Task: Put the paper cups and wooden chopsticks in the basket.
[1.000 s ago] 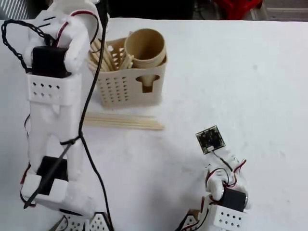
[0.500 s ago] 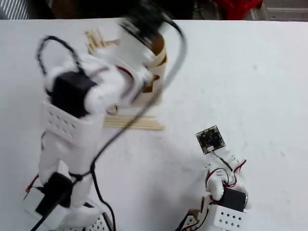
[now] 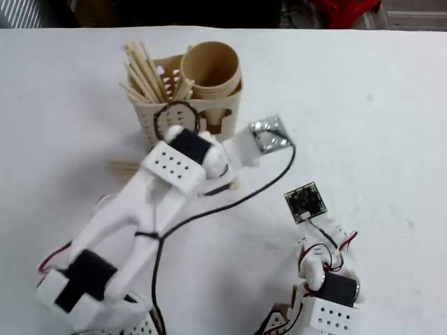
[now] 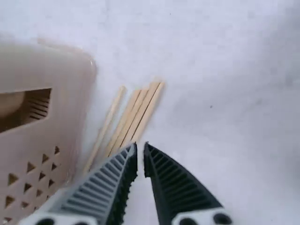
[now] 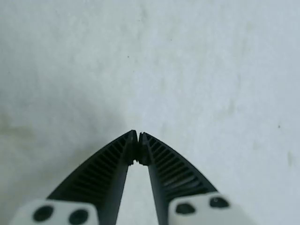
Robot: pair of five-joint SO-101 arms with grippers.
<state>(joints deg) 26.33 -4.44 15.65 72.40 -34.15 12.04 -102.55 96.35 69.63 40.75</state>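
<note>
Right now your left gripper (image 4: 139,146) has its jaws drawn down to a thin slit, with nothing between them and nothing touching them as far as the wrist view shows. Just beyond its tips lie the loose chopsticks (image 4: 133,117), a small bundle flat on the table (image 3: 363,105). Their near ends slip behind one finger, and their long axis runs roughly along the fingers rather than across them. You would likely need to spread the jaws well wider before lowering, so they can close across the bundle's width. In the high view those sticks lie just on the 6 o'clock side of the basket (image 3: 232,115), running 9 to 3 o'clock. The left arm (image 3: 140,209) covers their middle, so you see an end at each side of it. That arm is plainly the nearer one. The basket sits towards 11 o'clock on the table and holds the paper cups (image 3: 211,66) stacked at its 3 o'clock side. The standing chopsticks (image 3: 143,70) are at its 9 o'clock side. Your right gripper (image 5: 137,139) is pressed closed and empty over bare table, down at 5 o'clock and well apart from the sticks.
</note>
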